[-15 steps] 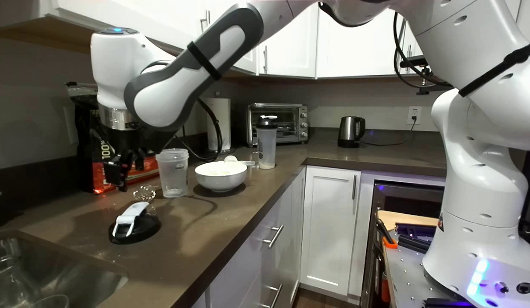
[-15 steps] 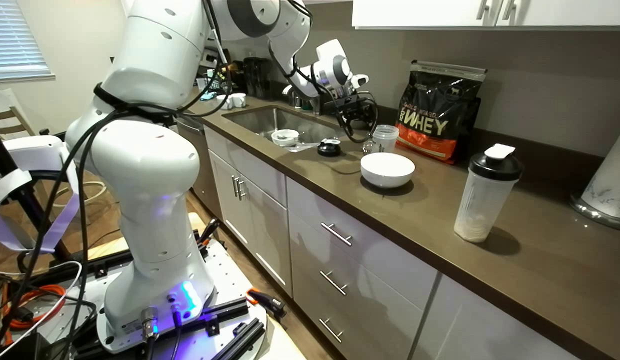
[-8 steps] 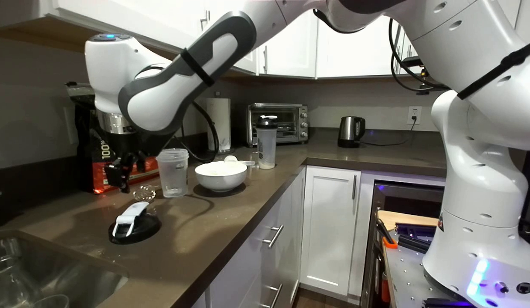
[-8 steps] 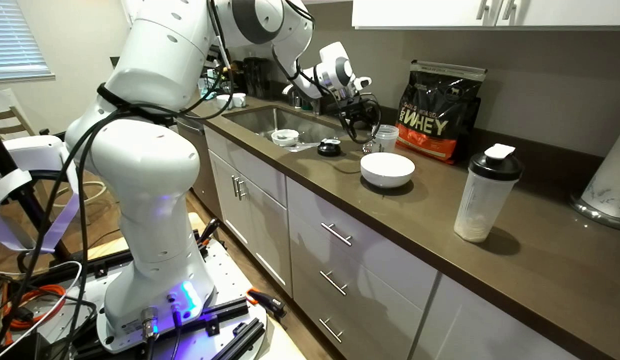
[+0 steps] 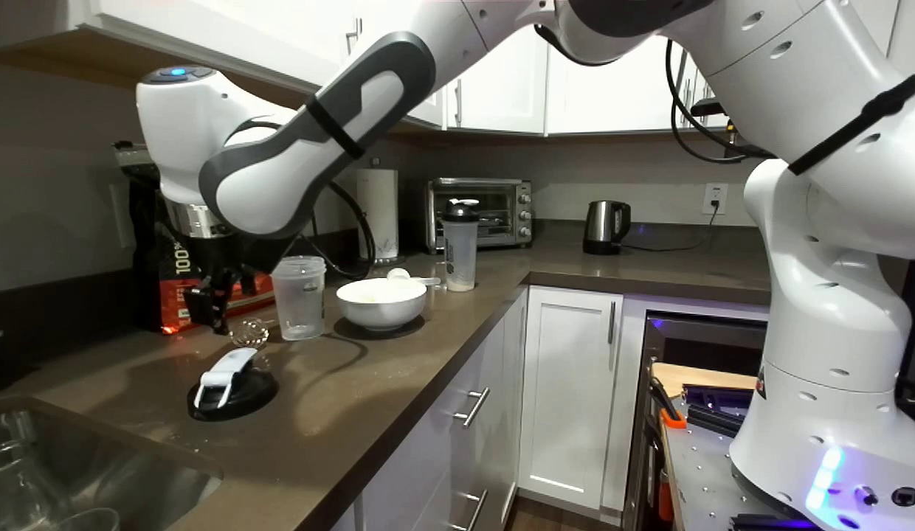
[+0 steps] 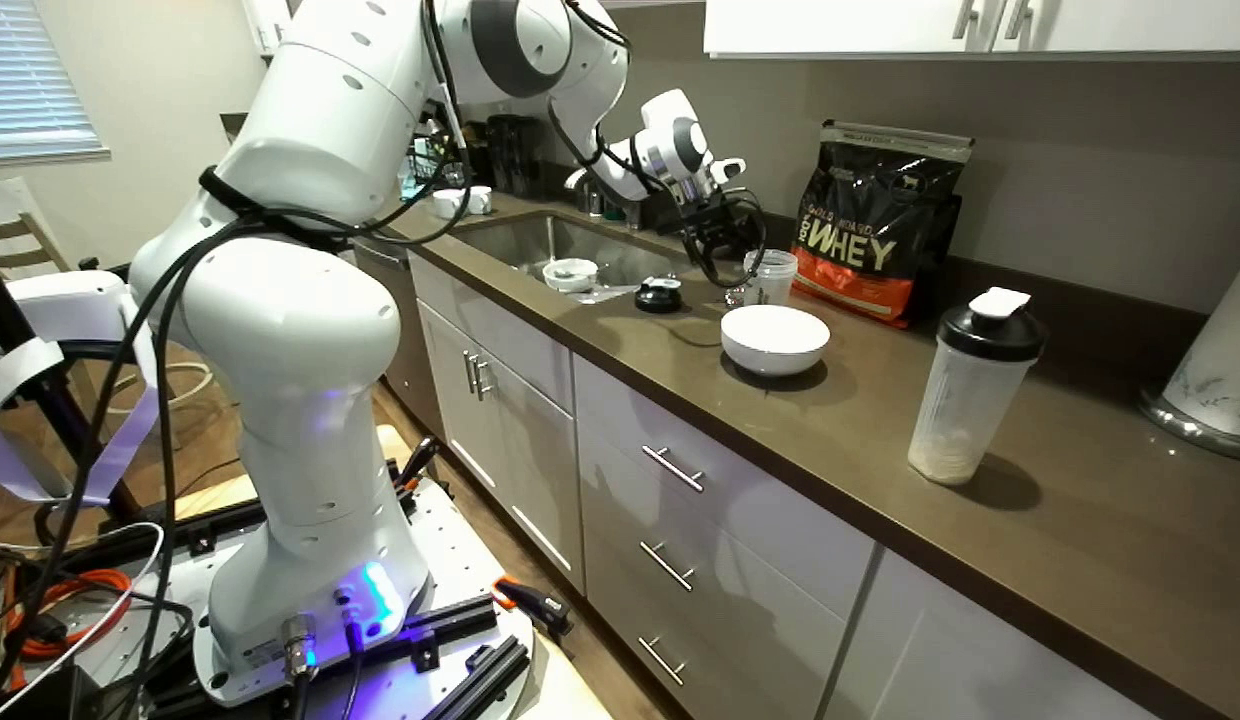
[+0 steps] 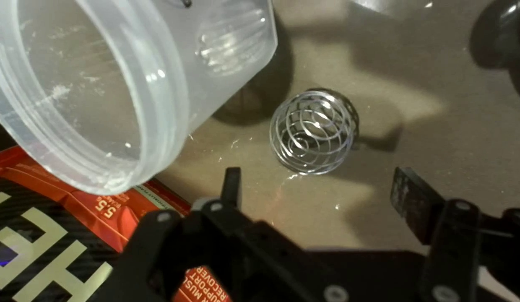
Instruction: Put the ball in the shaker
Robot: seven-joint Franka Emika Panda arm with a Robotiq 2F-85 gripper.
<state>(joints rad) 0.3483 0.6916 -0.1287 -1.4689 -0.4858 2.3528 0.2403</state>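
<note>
Toward the tabletop's (image 5: 302,442) wall edge, we've got the end effector (image 7: 318,188) wide, probably so the ball (image 7: 312,132) fits between.

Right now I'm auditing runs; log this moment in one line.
black gripper: open, empty | silver wire ball: on brown counter | translucent tapered plastic shaker: upright, lidless | placing: pending

A kitchen, by its steel sink (image 5: 155,476), toaster oven (image 5: 498,210), kettle (image 5: 602,227), brown counter (image 5: 391,361) and white wall cabinets (image 5: 620,99).
</note>
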